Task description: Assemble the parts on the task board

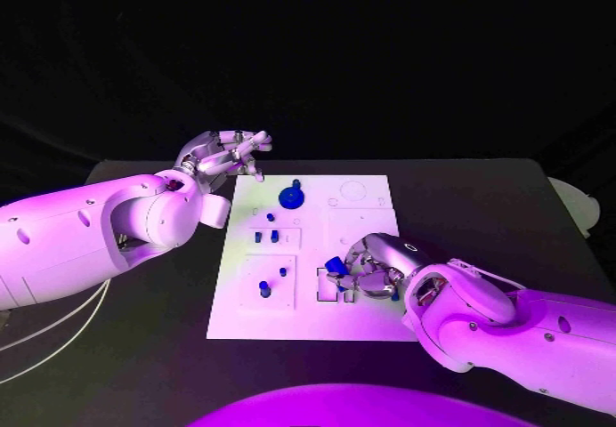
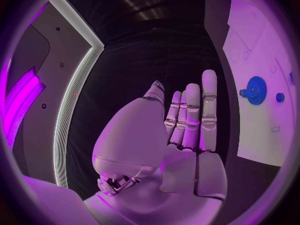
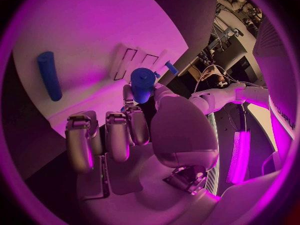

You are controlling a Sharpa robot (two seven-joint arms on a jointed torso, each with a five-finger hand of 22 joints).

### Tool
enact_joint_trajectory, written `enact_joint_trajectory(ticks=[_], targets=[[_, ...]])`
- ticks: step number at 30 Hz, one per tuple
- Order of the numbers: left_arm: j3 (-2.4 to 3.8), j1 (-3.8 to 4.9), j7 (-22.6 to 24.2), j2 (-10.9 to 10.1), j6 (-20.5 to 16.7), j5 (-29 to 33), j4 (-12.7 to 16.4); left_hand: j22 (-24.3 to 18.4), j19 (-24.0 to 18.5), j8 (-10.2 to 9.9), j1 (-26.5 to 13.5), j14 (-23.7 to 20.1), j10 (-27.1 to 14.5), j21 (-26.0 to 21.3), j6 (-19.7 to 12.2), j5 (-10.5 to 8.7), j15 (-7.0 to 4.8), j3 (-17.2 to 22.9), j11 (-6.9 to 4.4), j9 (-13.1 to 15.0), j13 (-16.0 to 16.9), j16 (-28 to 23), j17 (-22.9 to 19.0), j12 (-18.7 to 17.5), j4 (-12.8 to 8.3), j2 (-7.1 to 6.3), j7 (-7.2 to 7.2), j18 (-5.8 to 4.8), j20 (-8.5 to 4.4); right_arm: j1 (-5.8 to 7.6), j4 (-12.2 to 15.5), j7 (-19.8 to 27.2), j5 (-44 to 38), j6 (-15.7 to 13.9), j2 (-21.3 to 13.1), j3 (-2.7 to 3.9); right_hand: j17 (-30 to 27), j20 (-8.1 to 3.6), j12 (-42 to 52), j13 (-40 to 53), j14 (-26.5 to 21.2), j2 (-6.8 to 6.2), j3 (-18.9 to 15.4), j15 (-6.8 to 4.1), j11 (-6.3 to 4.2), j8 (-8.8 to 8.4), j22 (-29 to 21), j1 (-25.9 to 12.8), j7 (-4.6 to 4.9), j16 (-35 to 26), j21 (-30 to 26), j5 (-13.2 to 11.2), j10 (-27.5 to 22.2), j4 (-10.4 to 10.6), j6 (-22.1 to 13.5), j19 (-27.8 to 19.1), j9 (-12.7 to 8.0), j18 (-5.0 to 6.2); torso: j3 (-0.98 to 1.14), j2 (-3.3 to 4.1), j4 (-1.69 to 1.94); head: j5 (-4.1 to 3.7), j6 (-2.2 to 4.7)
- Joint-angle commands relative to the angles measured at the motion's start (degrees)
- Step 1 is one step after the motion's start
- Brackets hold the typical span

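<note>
Upper left of the head view, your left hand [image 1: 229, 153] hovers off the white task board's [image 1: 244, 311] far corner, fingers straight, holding nothing. A toothed blue gear [image 1: 293, 197] sits near it. Lower right, your right hand [image 1: 366, 267] pinches a smooth blue cylinder [image 3: 142, 84] over the board; a blue rod [image 3: 49, 75] lies flat nearby.

We count one task board [image 1: 366, 325], white, mid-table. On it we count one blue gear [image 1: 294, 196] at the far end and five small blue pegs [image 1: 271, 216] left of centre, standing or lying. Two further blue parts are at the right hand [image 1: 372, 267]. Two hands in all; the left hand [image 1: 229, 153] is beyond the board's far left corner.
</note>
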Motion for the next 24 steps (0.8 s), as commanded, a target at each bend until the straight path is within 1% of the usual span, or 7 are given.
enact_joint_trajectory(ticks=[1,5,10,12,17,20,24], targets=[[0.04,0.06,0.19,0.00,0.96,-0.05,0.21,0.10,-0.43,0.28,-0.14,-0.46,-0.46,0.04,-0.12,0.19,-0.09,0.47,-0.03,-0.01,-0.06,-0.17,-0.09,0.35,0.00,-0.46,0.21,0.81,-0.03,-0.07,-0.81,0.84,2.26,4.16,1.06,-0.04,8.80,-0.41,0.41,5.96,4.75,0.49,-0.36,-0.30,-0.13,2.03,15.08,-0.44,-2.02,0.41,0.25,-0.60,0.66,-0.10,2.44,5.89,0.64,-0.38,0.01,0.04,-0.09,0.27,-0.12],[0.03,0.07,0.12,-0.08,0.99,-0.05,0.24,0.10,-0.45,0.29,-0.15,-0.48,-0.49,0.04,-0.12,0.19,-0.09,0.48,-0.03,0.00,-0.06,-0.16,-0.09,0.36,0.00,-0.45,0.22,0.81,-0.03,-0.08,-1.50,0.30,1.61,4.44,2.11,-0.06,9.15,-0.52,1.14,6.63,4.82,0.58,-1.02,-0.43,-0.29,2.46,15.08,-1.93,-2.21,0.55,0.25,-1.63,1.11,-0.07,2.85,5.89,0.68,-0.38,0.05,0.02,-0.13,0.40,-0.09],[0.03,0.07,0.07,-0.09,0.87,-0.05,0.27,0.11,-0.48,0.31,-0.17,-0.51,-0.56,0.03,-0.14,0.19,-0.08,0.52,-0.02,0.00,-0.07,-0.15,-0.09,0.38,0.00,-0.41,0.21,0.81,-0.02,-0.05,-2.08,-0.03,0.91,5.15,2.75,-0.07,9.42,-0.58,1.51,6.97,4.88,0.76,-1.40,-0.49,-0.37,2.67,15.08,-2.82,-2.30,0.65,0.25,-1.82,1.33,-0.08,3.02,5.89,0.70,-0.38,0.03,0.06,-0.03,0.65,-0.17],[0.03,0.07,0.06,-0.10,0.84,-0.05,0.27,0.11,-0.48,0.31,-0.17,-0.51,-0.56,0.03,-0.14,0.19,-0.08,0.52,-0.02,0.00,-0.07,-0.15,-0.09,0.38,0.00,-0.41,0.21,0.81,-0.02,-0.03,-2.17,-0.07,0.61,5.44,2.87,-0.07,9.54,-0.62,1.60,7.09,4.90,0.89,-1.95,-0.54,-0.42,2.87,15.08,-3.98,-2.37,0.70,0.25,-1.89,1.41,-0.07,3.13,5.89,0.71,-0.38,0.04,0.07,0.00,0.64,-0.22],[0.03,0.07,0.05,-0.11,0.80,-0.05,0.28,0.11,-0.48,0.31,-0.17,-0.51,-0.56,0.03,-0.14,0.19,-0.08,0.52,-0.02,0.00,-0.07,-0.15,-0.09,0.38,0.00,-0.41,0.21,0.81,-0.02,-0.02,-2.32,-0.42,-0.06,6.05,3.06,-0.07,9.73,-0.68,1.77,7.30,4.93,0.79,-2.78,-0.60,-0.49,3.14,15.08,-5.28,-2.45,0.78,0.25,-2.11,1.54,-0.08,3.20,5.89,0.75,-0.38,0.08,0.02,-0.10,0.95,-0.29],[0.03,0.07,0.05,-0.08,0.81,-0.05,0.28,0.11,-0.48,0.31,-0.17,-0.51,-0.56,0.03,-0.14,0.19,-0.08,0.52,-0.02,0.00,-0.07,-0.15,-0.09,0.38,0.00,-0.41,0.21,0.81,-0.02,-0.01,-2.50,-0.95,-0.74,6.28,3.08,-0.07,9.99,-0.72,1.82,7.49,4.98,0.54,-4.88,-0.66,-0.50,3.68,15.08,-8.51,-2.54,0.88,0.25,-3.47,1.64,0.00,3.32,5.89,0.87,-0.38,0.07,-0.01,-0.20,1.00,-0.24],[0.03,0.07,0.05,-0.09,0.80,-0.05,0.28,0.11,-0.48,0.31,-0.17,-0.51,-0.56,0.03,-0.14,0.19,-0.08,0.52,-0.02,0.00,-0.07,-0.15,-0.09,0.38,0.00,-0.41,0.21,0.81,-0.02,-0.01,-2.55,-1.25,-1.28,6.61,3.05,-0.07,10.03,-0.74,1.84,7.59,4.98,0.50,-6.01,-0.65,-0.55,3.96,15.08,-9.89,-2.53,0.89,0.25,-4.20,1.68,-0.08,3.28,5.89,0.95,-0.38,0.08,-0.04,-0.21,1.03,-0.27]])
